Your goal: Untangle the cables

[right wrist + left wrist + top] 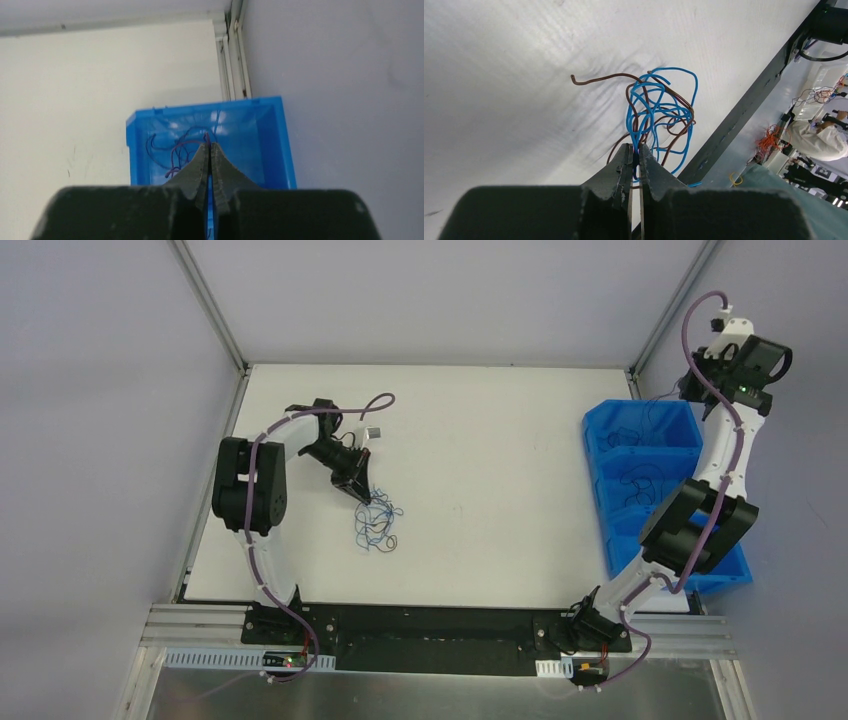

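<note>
Cables [377, 527] on the white bench [500, 460], a little left of the middle of the top view. A small loose knot of thin blue and brown loops, most of it flat on the bench. Black arm tip right at the upper left edge of the knot.

From the left wrist: left claw [634, 152] at the bottom middle of the frame, squeezed tight on a strand or two of the knot. Rest of the loops spread out past the tips, toward the upper middle. One brown end poking out alone to the left.

From the right wrist: right claw [210, 146] in the middle of the frame, hanging over a blue bin [270, 135]. Tips pressed together. A few dark wires [172, 150] down inside the bin, just behind the tips. Hard to tell whether any wire is pinched between them. In the top view, that arm up in the far upper right corner, well apart from the knot.
</note>
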Tool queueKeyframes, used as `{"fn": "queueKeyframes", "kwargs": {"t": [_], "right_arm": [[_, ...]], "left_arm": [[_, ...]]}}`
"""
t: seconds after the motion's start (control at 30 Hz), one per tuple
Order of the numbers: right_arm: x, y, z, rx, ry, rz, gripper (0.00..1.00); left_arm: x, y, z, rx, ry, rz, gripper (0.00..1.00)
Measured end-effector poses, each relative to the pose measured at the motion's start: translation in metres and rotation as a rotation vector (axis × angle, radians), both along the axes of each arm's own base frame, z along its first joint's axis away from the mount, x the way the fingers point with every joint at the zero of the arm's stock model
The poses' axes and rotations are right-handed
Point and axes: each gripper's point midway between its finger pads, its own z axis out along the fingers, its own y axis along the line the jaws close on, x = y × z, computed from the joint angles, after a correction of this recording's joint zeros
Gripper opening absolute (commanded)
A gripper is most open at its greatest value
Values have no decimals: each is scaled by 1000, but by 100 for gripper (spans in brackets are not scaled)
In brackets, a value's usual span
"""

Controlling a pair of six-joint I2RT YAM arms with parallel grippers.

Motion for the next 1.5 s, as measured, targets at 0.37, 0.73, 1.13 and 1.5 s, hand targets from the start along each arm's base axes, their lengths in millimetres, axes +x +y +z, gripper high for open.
{"fn": "queueKeyframes", "kwargs": {"t": [0.37,0.73,1.13,1.5], "right_arm": [[10,-7,-62,92,183,16,35],[-20,25,-77,230,337,52,68],[-100,278,-83,433,497,530,69],[-201,410,-180,476,863,722,61]], "left_arm": [[3,-64,7,-32,-71,-102,0],[35,-143,13,-158,-98,-48,0],[40,-147,-21,-271,180,389,0],[44,-145,-29,-293,297,577,0]]}}
